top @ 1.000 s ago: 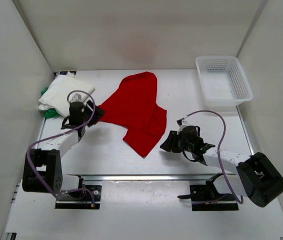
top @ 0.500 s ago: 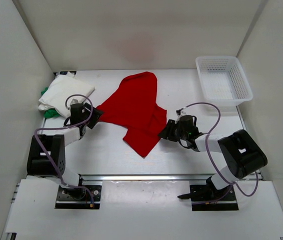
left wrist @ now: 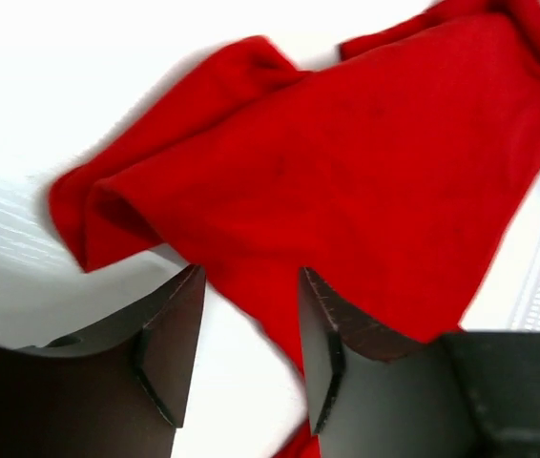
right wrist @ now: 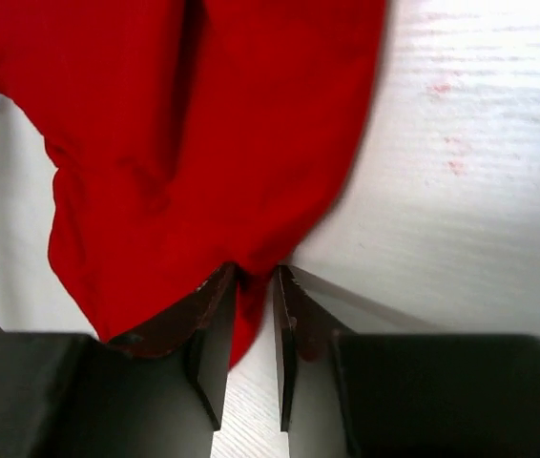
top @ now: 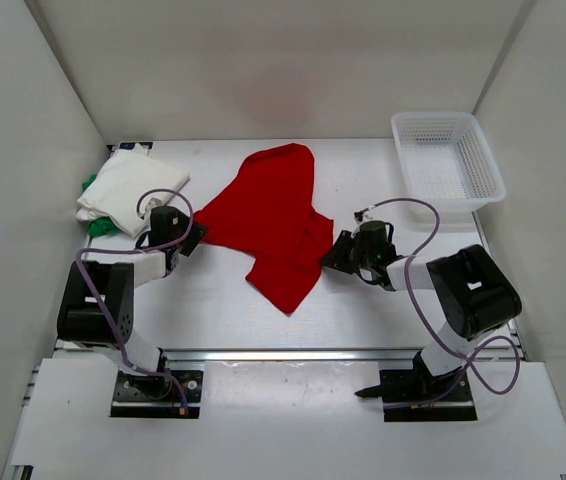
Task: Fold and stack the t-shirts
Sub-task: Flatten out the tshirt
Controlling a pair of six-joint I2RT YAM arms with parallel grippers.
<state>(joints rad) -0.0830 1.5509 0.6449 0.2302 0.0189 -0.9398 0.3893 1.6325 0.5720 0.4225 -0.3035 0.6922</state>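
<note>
Between the two tools on the counter is where the red t-shirt sits, rumpled and opened out, not folded at all yet. Its long axis runs from the far side back toward the arm bases, leaning a bit, with a corner poking out to the left.

That corner is right at the left tool. The right tool is on the opposite edge, so the shirt lies to the right of one and to the left of the other. Neither arm is really nearer; each is parked at its own side of the cloth.

Left tool: jaws clearly apart in the left wrist view, with the red edge reaching into the gap and bare counter showing there too, so I'd say nothing is gripped.

Right tool: jaws almost together with a strip of the red hem in the narrow slot. Honestly I can't tell if it's pinching or just around the cloth.

Pose-wise, both arms are folded down low, elbows out to the sides, forearms angled inward and wrists close to the counter.

The white t-shirt is folded at the far left on top of the green t-shirt, which peeks out underneath. The mesh basket is far right, well apart.

My guess is the next move needs both edges held.
</note>
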